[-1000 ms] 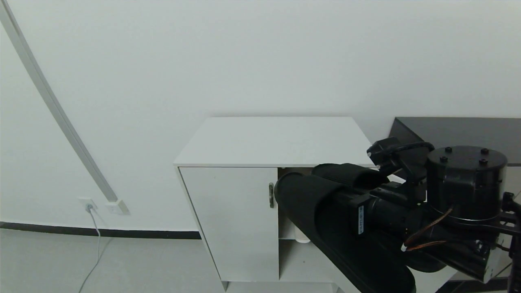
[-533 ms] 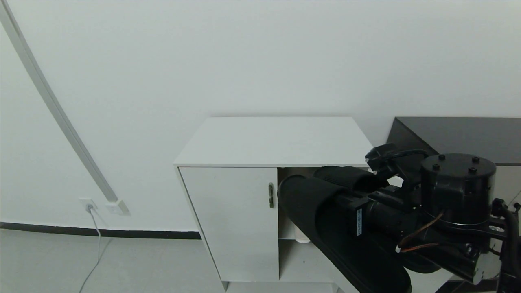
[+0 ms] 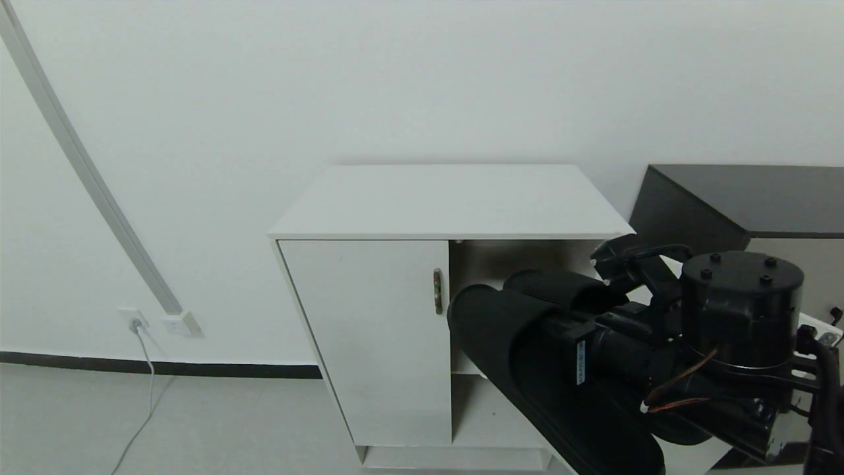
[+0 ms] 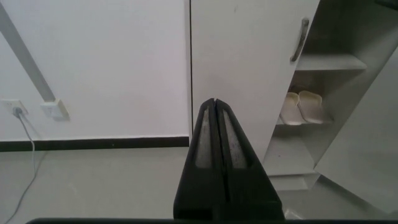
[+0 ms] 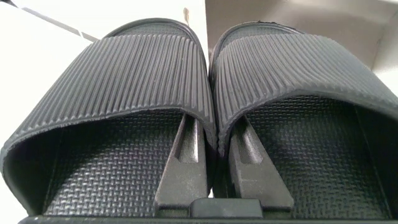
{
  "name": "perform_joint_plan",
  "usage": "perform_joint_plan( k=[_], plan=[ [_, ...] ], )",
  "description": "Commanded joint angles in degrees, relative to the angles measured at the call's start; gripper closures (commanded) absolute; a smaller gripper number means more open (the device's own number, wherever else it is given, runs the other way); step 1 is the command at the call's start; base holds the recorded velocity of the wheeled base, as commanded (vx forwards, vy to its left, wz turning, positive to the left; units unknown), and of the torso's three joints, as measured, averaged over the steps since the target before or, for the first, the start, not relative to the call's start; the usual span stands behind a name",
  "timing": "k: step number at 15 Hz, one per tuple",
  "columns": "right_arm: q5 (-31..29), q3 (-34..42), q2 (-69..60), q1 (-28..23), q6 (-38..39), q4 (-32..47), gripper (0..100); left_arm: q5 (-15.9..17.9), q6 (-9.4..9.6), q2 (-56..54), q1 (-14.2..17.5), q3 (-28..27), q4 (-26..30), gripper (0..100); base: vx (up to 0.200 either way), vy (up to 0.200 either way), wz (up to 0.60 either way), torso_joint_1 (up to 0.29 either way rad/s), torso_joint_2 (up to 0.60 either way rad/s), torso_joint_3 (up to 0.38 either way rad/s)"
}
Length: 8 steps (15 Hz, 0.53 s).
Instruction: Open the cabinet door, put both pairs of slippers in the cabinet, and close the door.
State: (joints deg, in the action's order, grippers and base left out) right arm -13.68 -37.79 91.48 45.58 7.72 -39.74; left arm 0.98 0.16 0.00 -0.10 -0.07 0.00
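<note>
- Cabinet (image 3: 448, 201): right side open, pale slippers (image 4: 305, 107) on its middle shelf.
- Black slippers (image 5: 205, 74): ribbed straps, side by side, just before the opening, pinched by right gripper (image 5: 214, 124).
- Left gripper (image 4: 214, 107): fingers pressed together, empty.

The white wooden cabinet (image 3: 448, 201) stands against the wall, with a dark flat-topped table (image 3: 758, 191) to its right. Pale soft slippers (image 4: 305, 107) lie on a shelf inside it. Black ribbed slippers (image 3: 508, 330) hang before its open right half.
</note>
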Motion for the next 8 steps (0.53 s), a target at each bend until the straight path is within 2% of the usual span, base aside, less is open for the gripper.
perform_joint_plan(
  k=[1,8],
  plan=[
    [0.05,0.00,0.10,0.03,0.02,-0.07,100,-0.01,0.02,0.09,0.01,-0.01,-0.09,100,0.000,0.000,0.00,-0.203,0.52,0.310],
    [0.05,0.35,0.10,0.12,-0.07,-0.07,100,-0.01,0.02,0.09,0.01,-0.01,0.00,100,0.000,0.000,0.00,-0.177,0.50,0.316]
  ],
)
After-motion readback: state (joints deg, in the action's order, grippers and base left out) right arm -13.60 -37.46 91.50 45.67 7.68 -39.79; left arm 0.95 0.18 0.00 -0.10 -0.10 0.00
